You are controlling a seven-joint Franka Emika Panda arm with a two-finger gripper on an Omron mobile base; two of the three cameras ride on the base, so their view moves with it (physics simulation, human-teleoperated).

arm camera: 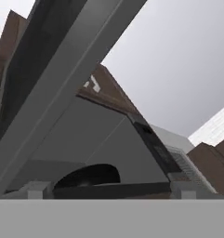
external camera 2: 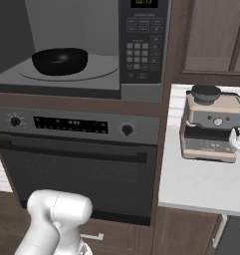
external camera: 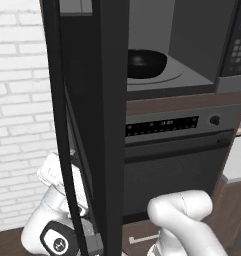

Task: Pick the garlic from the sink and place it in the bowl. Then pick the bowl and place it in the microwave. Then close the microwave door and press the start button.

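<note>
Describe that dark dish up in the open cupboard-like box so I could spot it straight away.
Find the oven with its knobs; directly above sits the open microwave. On its round turntable rests the bowl: wide, shallow, glossy black, the one loose thing inside the grey cavity.

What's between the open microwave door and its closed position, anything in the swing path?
Nothing visible blocks it. The microwave door stands open at the left; the bowl sits well inside the microwave on the turntable, back from the front edge. The gripper is low by the door's outer side.
</note>
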